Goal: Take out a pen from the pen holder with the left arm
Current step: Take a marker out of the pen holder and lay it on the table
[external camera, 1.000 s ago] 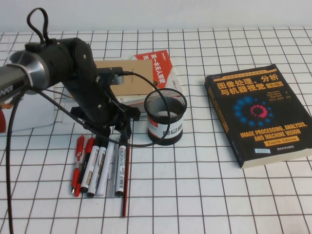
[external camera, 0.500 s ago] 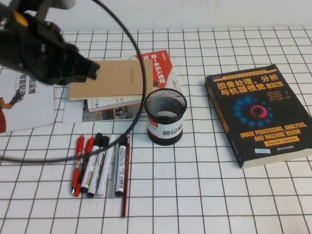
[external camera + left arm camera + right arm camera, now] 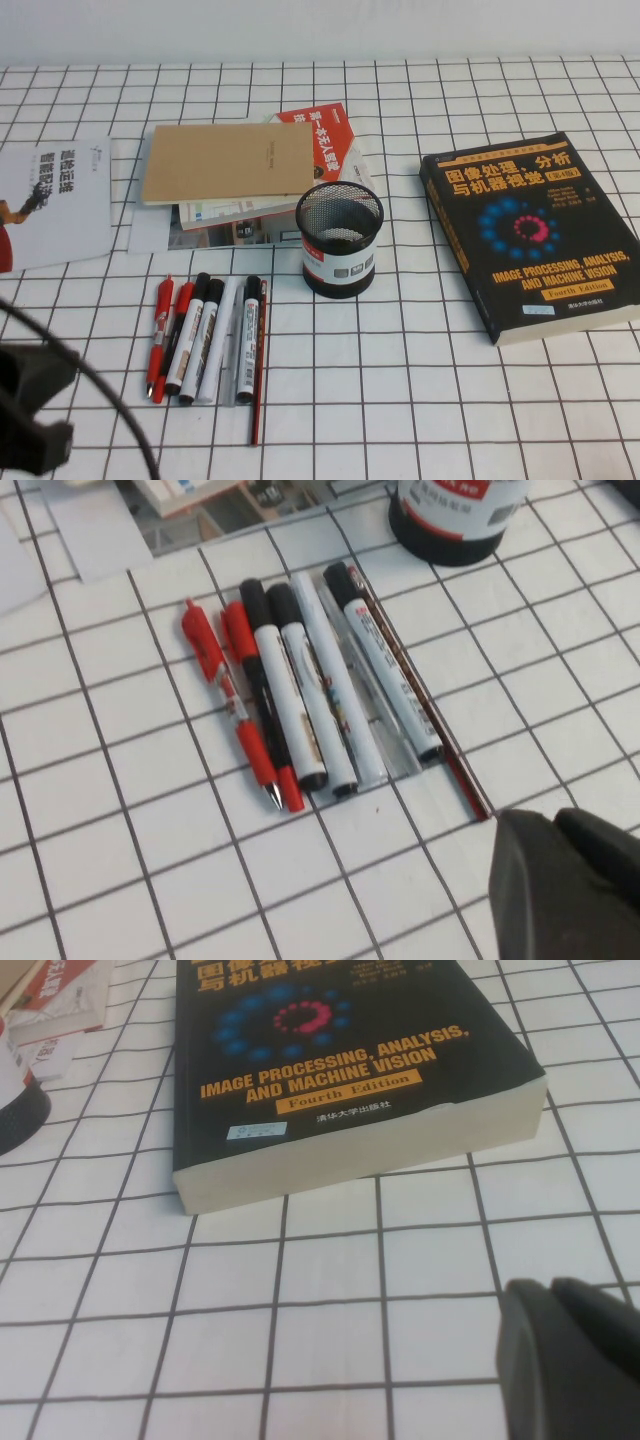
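Gridded table [image 3: 450,400]: pens [image 3: 205,335], holder [image 3: 340,240], books [image 3: 530,235]

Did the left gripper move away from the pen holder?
Yes: left gripper, shut, went from the pen holder toward the near-left table edge. Right gripper hovers near the book.

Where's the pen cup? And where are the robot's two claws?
Pen cup [image 3: 340,262]: high view, on its front wall.
Left claw [image 3: 552,828]: left wrist view, shut tips, near the pens [image 3: 300,700].
Right claw [image 3: 552,1290]: right wrist view, tips, near the book [image 3: 330,1060].
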You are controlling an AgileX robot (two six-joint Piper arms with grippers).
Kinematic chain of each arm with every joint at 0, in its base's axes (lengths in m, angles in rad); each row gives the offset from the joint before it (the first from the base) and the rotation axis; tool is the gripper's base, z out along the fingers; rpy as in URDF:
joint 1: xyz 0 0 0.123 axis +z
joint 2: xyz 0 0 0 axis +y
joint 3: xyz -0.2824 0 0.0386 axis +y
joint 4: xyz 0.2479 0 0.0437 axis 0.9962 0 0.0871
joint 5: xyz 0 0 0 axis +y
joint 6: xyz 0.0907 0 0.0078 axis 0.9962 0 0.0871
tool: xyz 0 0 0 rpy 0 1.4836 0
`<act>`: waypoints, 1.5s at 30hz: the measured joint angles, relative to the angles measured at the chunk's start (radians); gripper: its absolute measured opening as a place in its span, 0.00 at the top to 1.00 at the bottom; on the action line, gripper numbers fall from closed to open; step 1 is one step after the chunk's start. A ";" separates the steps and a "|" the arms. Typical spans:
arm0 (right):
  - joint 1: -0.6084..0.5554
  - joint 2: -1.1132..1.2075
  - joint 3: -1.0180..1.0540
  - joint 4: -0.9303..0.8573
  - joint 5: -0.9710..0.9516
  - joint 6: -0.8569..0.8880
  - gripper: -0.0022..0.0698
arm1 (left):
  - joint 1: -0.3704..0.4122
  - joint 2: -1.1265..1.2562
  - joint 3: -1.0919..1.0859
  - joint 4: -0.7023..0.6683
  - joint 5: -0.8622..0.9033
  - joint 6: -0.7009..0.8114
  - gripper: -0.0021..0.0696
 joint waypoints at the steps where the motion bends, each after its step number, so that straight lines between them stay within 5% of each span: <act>1: 0.000 0.000 0.000 0.000 0.000 0.000 0.99 | 0.000 -0.029 0.026 -0.003 0.000 -0.003 0.97; 18: 0.000 0.000 0.000 0.000 0.000 0.000 0.99 | 0.000 -0.217 0.158 0.036 0.190 -0.006 0.97; 23: 0.000 0.000 0.000 0.000 0.000 0.000 0.99 | -0.002 -0.246 0.230 0.086 0.019 -0.006 0.97; 28: 0.000 0.000 0.000 0.000 0.000 0.000 0.99 | 0.002 -0.401 0.434 0.113 -0.360 -0.005 0.97; 34: 0.000 0.000 0.000 0.000 0.000 0.000 0.99 | 0.132 -0.662 0.667 0.122 -0.626 -0.003 0.97; 41: 0.000 0.000 0.000 0.000 0.000 0.000 0.99 | 0.337 -0.728 0.747 0.122 -0.598 -0.002 0.97; 45: 0.000 0.000 0.000 0.000 0.000 0.000 0.99 | 0.365 -0.729 0.783 0.130 -0.578 0.006 0.97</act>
